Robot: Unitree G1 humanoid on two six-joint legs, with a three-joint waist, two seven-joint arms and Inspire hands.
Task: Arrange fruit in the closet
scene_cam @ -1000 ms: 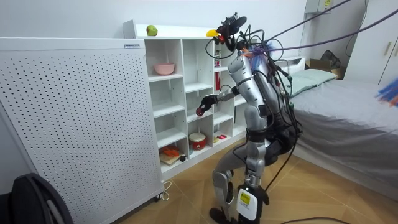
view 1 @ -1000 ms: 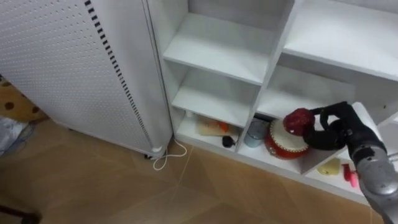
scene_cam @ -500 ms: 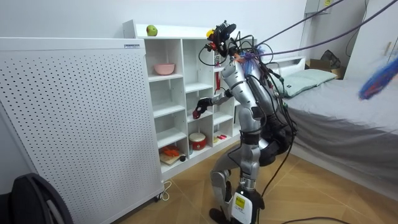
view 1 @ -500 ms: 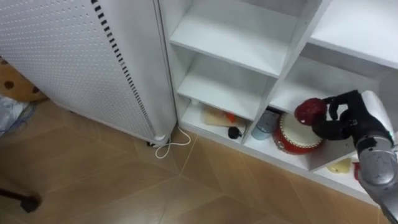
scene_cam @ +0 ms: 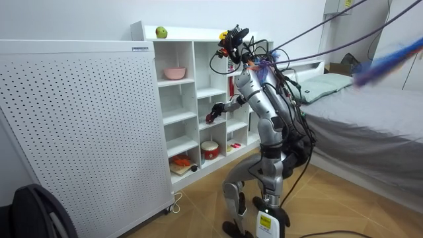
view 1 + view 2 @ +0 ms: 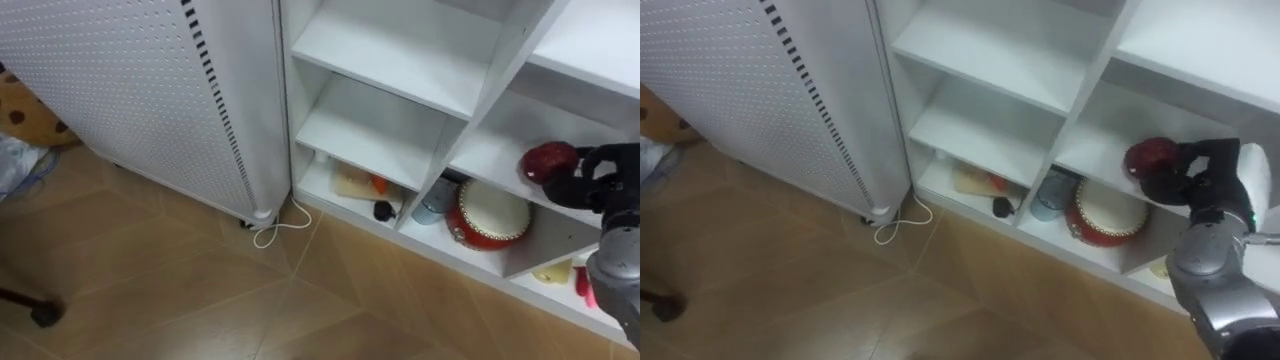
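A dark red fruit is held in my right hand, whose dark fingers curl round it from the right. Hand and fruit are at the front of a white closet shelf, the one just above the bottom compartment with a red drum. I cannot tell whether the fruit touches the shelf board. In the room view I stand facing the closet, right hand reaching into its middle column. On the closet's top lie a green apple and a yellow fruit.
The bottom row holds a board with an orange item, a small black thing, a grey-blue cup, and yellow and pink pieces. A perforated white panel stands left of the closet, a white cord at its foot. A bed lies behind me.
My right hand has carried the red fruit further in, at the shelf above the red drum. I have leaned closer to the closet, and the eye view has shifted.
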